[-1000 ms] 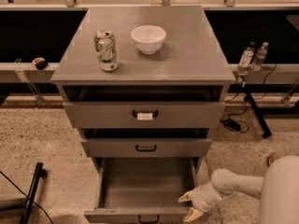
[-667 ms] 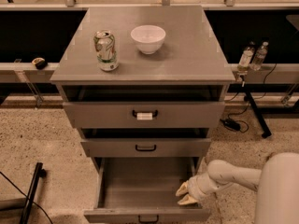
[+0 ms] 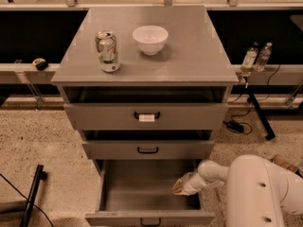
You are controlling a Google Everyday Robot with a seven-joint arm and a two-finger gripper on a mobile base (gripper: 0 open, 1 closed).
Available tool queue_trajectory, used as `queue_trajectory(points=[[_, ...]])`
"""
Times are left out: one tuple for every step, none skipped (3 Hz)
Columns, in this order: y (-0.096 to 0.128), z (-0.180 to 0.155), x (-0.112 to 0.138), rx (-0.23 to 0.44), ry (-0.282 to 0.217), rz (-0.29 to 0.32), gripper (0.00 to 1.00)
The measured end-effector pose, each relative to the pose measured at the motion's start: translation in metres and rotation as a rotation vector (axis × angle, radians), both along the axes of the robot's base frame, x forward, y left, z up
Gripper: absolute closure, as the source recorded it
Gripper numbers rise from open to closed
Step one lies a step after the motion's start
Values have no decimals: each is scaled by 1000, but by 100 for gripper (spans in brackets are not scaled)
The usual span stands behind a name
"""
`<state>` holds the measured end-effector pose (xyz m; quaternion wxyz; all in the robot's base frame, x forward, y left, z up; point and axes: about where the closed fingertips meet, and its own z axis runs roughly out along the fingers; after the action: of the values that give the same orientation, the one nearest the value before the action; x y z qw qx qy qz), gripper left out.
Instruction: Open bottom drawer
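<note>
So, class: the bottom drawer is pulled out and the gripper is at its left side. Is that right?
Not quite. The camera view shows the bottom drawer pulled out, but the gripper is at its right side, not its left.

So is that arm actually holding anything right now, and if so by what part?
That cannot be told. The gripper sits low inside the open bottom drawer, by its right side wall, well away from the handle.
</note>
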<state>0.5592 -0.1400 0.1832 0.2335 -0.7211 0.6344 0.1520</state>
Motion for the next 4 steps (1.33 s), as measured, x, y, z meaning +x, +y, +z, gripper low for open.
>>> queue_trajectory(points=[[0, 0, 0, 0, -1, -1, 100], [4, -19, -17, -14, 89, 15, 100], [0, -28, -45, -40, 177, 38, 100], [-4, -24, -91, -14, 272, 68, 100]])
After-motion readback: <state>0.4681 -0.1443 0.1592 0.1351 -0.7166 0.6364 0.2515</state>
